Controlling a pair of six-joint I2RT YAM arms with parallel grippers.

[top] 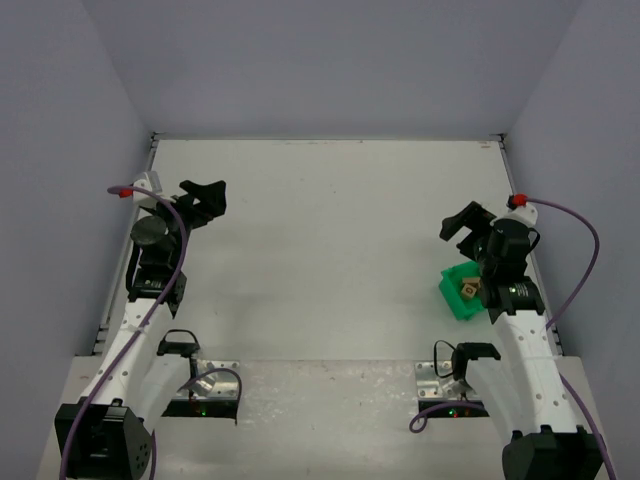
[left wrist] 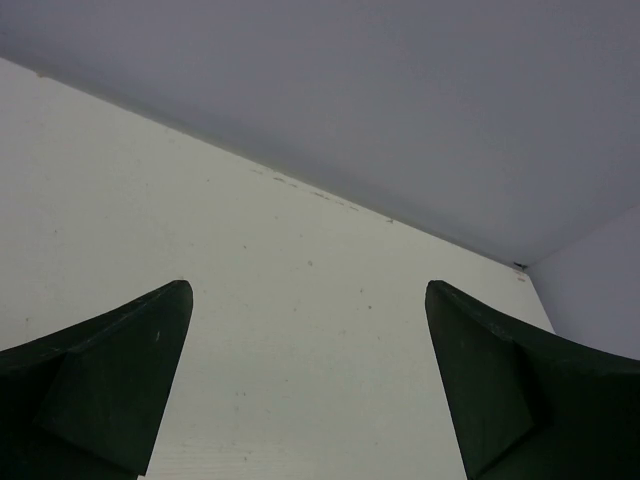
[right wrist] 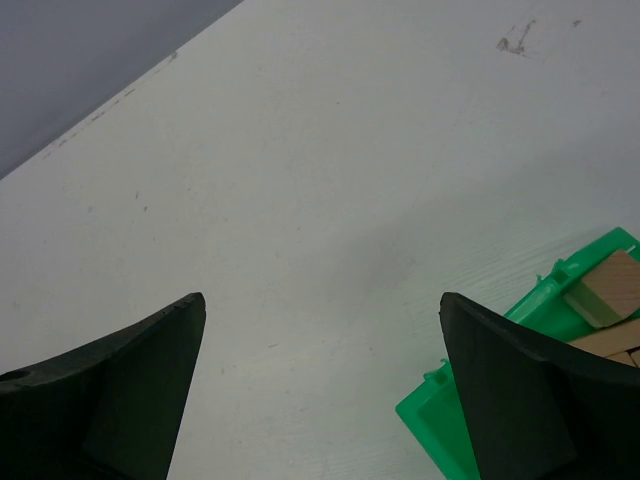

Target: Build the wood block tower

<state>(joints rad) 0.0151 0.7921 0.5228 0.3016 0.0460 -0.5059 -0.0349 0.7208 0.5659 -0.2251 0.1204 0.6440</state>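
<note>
1. Two claws were raised over the bench (top: pixel 330 220), both spread wide and gripping nothing.
2. The left claw (top: pixel 207 200) was at the far left, well apart from everything else.
3. The right claw (top: pixel 460 222) was at the right, just on the far side of the green bin (top: pixel 452 297).
4. The wood blocks (top: pixel 468 288) lay loose inside that bin, near the bench's right edge, partly hidden by the right arm.
</note>
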